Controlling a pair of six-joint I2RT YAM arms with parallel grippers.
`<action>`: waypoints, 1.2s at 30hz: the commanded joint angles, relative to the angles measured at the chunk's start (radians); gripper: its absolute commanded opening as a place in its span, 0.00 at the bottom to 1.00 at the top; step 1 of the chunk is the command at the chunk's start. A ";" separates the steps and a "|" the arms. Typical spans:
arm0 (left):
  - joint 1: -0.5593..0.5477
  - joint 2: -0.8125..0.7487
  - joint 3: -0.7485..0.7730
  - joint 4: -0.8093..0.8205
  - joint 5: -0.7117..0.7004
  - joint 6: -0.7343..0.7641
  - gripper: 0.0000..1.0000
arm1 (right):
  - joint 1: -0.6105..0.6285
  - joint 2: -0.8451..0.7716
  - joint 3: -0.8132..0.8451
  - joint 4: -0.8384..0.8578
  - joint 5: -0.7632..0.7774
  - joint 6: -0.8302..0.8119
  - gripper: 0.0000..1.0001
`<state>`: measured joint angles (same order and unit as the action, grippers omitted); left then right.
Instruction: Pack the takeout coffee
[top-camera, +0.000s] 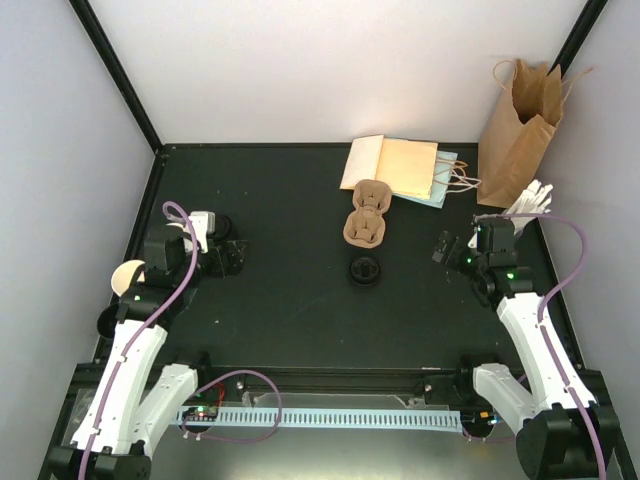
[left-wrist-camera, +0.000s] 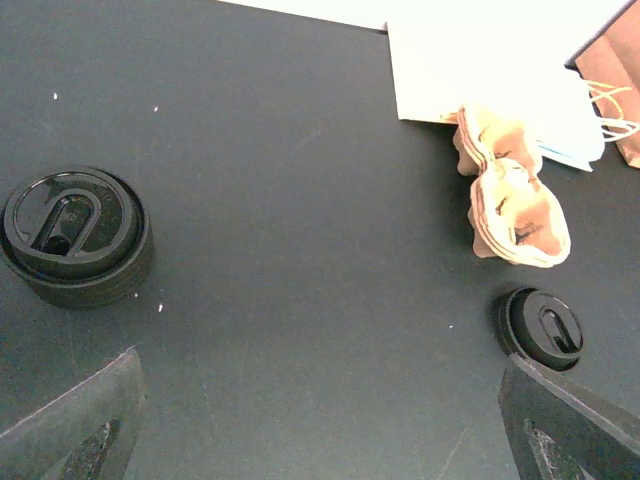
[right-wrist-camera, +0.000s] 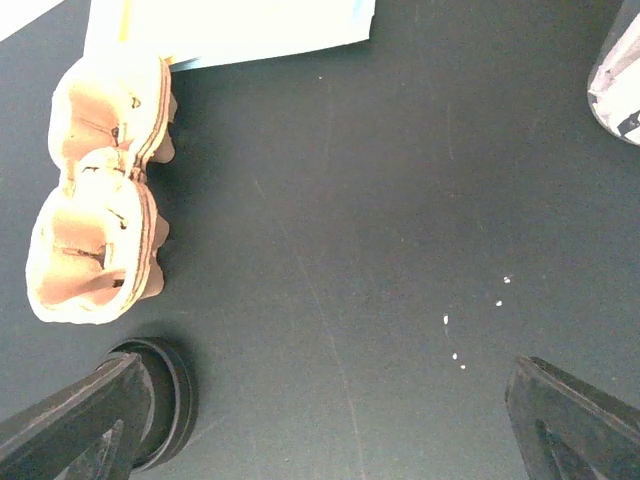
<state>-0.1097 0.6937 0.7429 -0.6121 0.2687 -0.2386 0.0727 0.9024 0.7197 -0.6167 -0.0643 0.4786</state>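
Plainly, both tools are spread wide with nothing between their fingers: the left tool (left-wrist-camera: 320, 365) and the right tool (right-wrist-camera: 325, 370) hang over the matte black counter (top-camera: 290, 200). Only one paper cup (top-camera: 127, 275) can be made out, a cream round shape at the counter's left edge, half hidden by the left arm. One brown moulded-pulp carrier (top-camera: 365, 215) with two round wells lies mid-counter. Glossy black round lids sit in two places: the left lid stack (left-wrist-camera: 75, 240) by the left tool, and the middle lids (top-camera: 364, 271) just near of the carrier. Flat paper bags (top-camera: 400, 168) overlap at the far side. One creased brown bag (top-camera: 518, 125) stands far right.
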 joint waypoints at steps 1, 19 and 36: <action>-0.009 -0.009 0.006 0.026 0.001 -0.005 0.99 | 0.002 0.004 0.038 0.010 -0.014 -0.002 1.00; -0.013 0.004 -0.027 0.066 0.147 0.024 0.99 | 0.003 0.179 0.300 0.039 -0.061 0.000 1.00; -0.019 0.016 -0.034 0.079 0.248 0.050 0.99 | 0.122 0.740 0.514 0.148 -0.240 0.025 1.00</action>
<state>-0.1204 0.7177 0.7094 -0.5594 0.4915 -0.2085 0.1688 1.5574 1.1683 -0.5331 -0.2657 0.4789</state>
